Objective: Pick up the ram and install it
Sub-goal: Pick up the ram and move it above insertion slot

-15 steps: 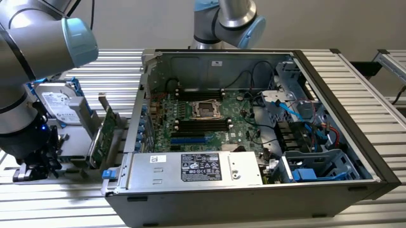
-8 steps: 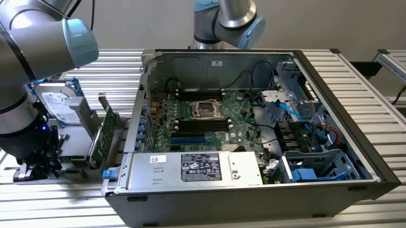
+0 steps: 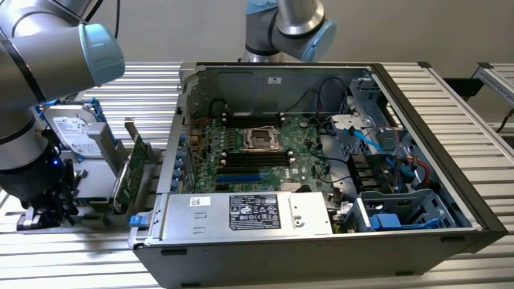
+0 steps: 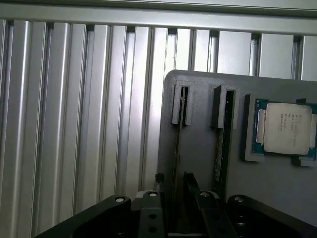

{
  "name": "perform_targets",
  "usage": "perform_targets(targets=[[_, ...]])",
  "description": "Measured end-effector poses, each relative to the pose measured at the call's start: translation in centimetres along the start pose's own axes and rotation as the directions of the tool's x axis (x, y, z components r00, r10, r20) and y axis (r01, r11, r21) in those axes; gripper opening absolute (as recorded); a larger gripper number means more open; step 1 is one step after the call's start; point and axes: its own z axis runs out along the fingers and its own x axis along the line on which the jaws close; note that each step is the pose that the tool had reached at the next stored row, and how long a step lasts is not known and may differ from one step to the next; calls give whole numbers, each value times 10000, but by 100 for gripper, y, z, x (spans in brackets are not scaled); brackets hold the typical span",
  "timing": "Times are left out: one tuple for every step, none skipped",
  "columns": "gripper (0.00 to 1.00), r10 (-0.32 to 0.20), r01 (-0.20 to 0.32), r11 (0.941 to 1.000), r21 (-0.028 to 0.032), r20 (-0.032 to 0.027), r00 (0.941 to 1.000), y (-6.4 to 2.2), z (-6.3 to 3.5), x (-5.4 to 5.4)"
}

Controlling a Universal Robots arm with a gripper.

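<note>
The ram [image 4: 179, 148] is a thin green stick standing on edge in a slot of a grey holder [image 4: 198, 148]. A second stick [image 4: 223, 144] stands in the neighbouring slot. My gripper [image 4: 174, 181] hovers over the near end of the first stick, one fingertip on each side, open, with a visible gap to the board. In the exterior view my gripper [image 3: 38, 214] hangs low at the exterior view's left, beside the open computer case [image 3: 185, 150]. The black memory slots [image 3: 255, 160] lie on the motherboard on both sides of the processor socket [image 3: 261, 137].
A processor chip [image 4: 286, 129] sits in a pocket of the holder beside the sticks. A large green expansion card [image 3: 129, 174] and a hard drive [image 3: 74, 129] stand between my gripper and the case. The power supply [image 3: 249, 212], cables [image 3: 365, 135] and a blue drive cage [image 3: 401, 211] crowd the case.
</note>
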Motion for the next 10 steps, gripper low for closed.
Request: perform_targets(targets=[[28, 0, 0, 10000, 0, 0, 10000, 0, 0, 0], [28, 0, 0, 10000, 0, 0, 10000, 0, 0, 0], [28, 0, 0, 10000, 0, 0, 10000, 0, 0, 0], [21, 0, 0, 10000, 0, 0, 10000, 0, 0, 0], [21, 0, 0, 10000, 0, 0, 10000, 0, 0, 0], [21, 0, 0, 10000, 0, 0, 10000, 0, 0, 0], [21, 0, 0, 10000, -1, -1, 10000, 0, 0, 0], [21, 0, 0, 10000, -1, -1, 10000, 0, 0, 0], [18, 0, 0, 10000, -1, -1, 10000, 0, 1, 0], [18, 0, 0, 10000, -1, -1, 10000, 0, 1, 0]])
